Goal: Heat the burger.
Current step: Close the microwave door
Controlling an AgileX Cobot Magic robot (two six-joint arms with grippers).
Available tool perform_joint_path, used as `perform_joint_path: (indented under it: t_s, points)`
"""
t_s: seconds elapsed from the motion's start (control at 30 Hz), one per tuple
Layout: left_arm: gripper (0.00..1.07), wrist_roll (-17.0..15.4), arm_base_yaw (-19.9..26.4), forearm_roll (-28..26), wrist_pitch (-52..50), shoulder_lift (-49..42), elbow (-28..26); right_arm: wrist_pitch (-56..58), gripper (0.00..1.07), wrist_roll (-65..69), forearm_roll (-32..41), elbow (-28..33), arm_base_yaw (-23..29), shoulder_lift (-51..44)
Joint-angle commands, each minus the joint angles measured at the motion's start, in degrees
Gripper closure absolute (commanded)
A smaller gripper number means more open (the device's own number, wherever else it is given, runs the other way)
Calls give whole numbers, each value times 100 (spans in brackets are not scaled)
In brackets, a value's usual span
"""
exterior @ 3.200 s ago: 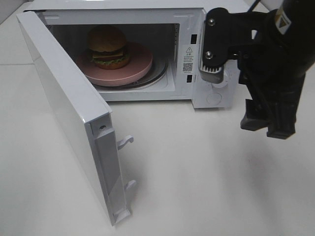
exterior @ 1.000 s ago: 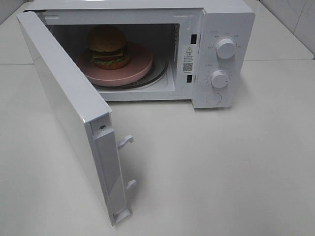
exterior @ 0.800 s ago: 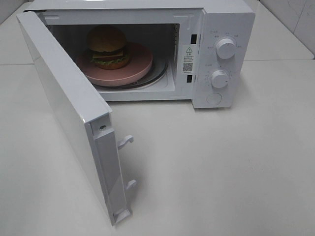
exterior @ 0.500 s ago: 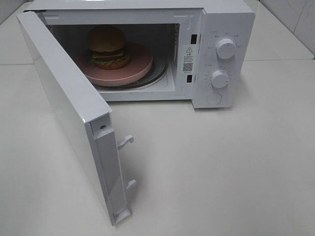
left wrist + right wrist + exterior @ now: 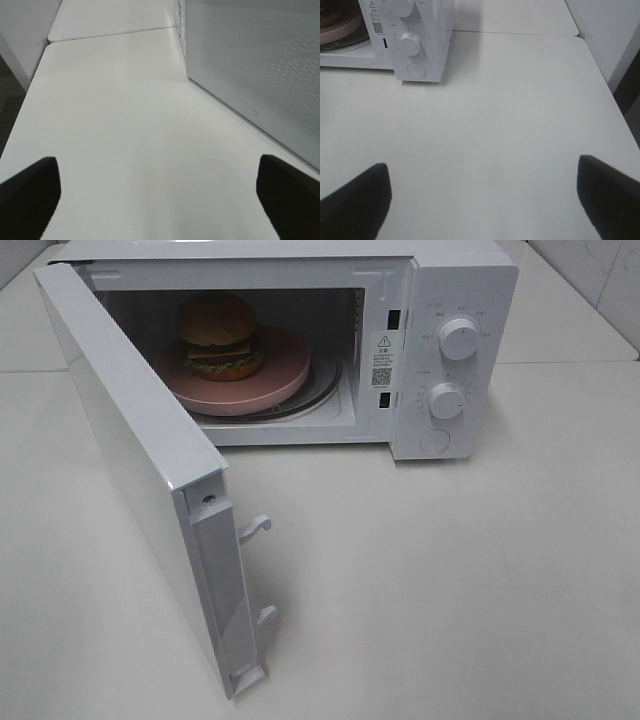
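Exterior high: burger [image 5: 220,335] sat on rear-left part of pink plate [image 5: 285,375] inside microwave [image 5: 465,280], door [image 5: 130,460] swung wide. Left gripper [image 5: 159,195] and right gripper [image 5: 482,195] both spread wide, empty, above table [image 5: 520,100]. Step judged: shutting door; next move needs push on door outer face, then knob [image 5: 446,400] turn

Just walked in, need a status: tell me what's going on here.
The burger sits on a pink plate inside the microwave, whose door stands wide open. Neither arm is touching anything: the left pincer and right pincer are both open and empty over the table. The door is not yet shut, so heating hasn't begun.
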Motion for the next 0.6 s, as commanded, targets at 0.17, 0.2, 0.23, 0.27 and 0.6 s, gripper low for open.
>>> perform_joint_path:
  t_s: [0.17,0.2,0.23,0.27,0.6]
  points:
    - [6,-23,-34,-17,-17,-80,11,-40,15,-63,-17,17,0,-166]
    - [6,-23,-34,-17,-17,-80,11,-40,15,-63,-17,17,0,-166]
    - [6,-23,-34,-17,-17,-80,11,-40,17,-52,-23,17,0,-166]
    - [6,-23,-34,-17,-17,-80,11,-40,17,-52,-23,17,0,-166]
    - [6,-23,-34,-17,-17,-80,11,-40,54,-52,-23,17,0,-166]
